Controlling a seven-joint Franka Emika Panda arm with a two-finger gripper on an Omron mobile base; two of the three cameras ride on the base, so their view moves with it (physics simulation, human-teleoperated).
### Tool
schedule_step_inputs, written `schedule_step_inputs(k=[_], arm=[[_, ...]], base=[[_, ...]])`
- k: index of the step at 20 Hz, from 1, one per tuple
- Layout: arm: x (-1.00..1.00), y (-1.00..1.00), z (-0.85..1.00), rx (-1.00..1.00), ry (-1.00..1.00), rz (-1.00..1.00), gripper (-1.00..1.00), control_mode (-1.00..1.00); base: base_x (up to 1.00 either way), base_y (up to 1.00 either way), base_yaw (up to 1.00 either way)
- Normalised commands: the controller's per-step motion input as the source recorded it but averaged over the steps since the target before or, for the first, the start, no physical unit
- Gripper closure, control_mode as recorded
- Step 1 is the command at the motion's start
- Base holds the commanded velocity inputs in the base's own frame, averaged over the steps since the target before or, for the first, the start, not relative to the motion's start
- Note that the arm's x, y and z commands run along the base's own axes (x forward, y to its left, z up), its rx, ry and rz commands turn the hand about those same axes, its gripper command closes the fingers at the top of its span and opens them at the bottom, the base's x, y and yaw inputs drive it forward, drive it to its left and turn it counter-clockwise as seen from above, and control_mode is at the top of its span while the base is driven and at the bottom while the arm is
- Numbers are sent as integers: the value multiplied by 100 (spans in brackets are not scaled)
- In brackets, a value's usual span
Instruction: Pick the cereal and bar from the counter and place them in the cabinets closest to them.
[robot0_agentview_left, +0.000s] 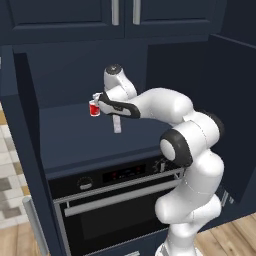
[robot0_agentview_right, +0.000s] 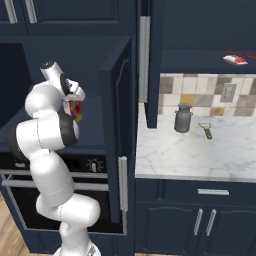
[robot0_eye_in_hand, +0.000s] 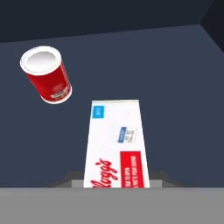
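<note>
The white arm rises from the floor in front of the black oven (robot0_agentview_left: 117, 200), bends at its elbow and reaches left and forward into the open compartment of the tall navy cabinet (robot0_agentview_left: 75, 135) above the oven. The gripper (robot0_agentview_left: 116, 117) points downward over the compartment's floor, closed on the cereal box (robot0_eye_in_hand: 117, 144), which hangs below the hand; from the hand camera its white narrow side with a red label runs away from the wrist. A red can (robot0_agentview_left: 94, 108) with a white band stands on the same shelf floor just beside the hand, apart from the box. The cabinet door (robot0_agentview_right: 117, 130) stands open toward the counter (robot0_agentview_right: 200, 150). On the marble sit a grey metal jug (robot0_agentview_right: 183, 118) and a small green-handled tool (robot0_agentview_right: 206, 130). The bar (robot0_agentview_right: 235, 60) lies on the shelf of the open wall cabinet (robot0_agentview_right: 200, 55) above
</note>
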Motion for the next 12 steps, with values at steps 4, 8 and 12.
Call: schedule_step_inputs(k=[4,8,12], arm=[[4,2,-2,-1,1,0,-100,-100],[-24,0,0,-2,-7,1,-100,-100],[-58,0,0,-5,-13,2,-100,-100]], base=[[0,0,0],[0,0,0],[0,0,0]])
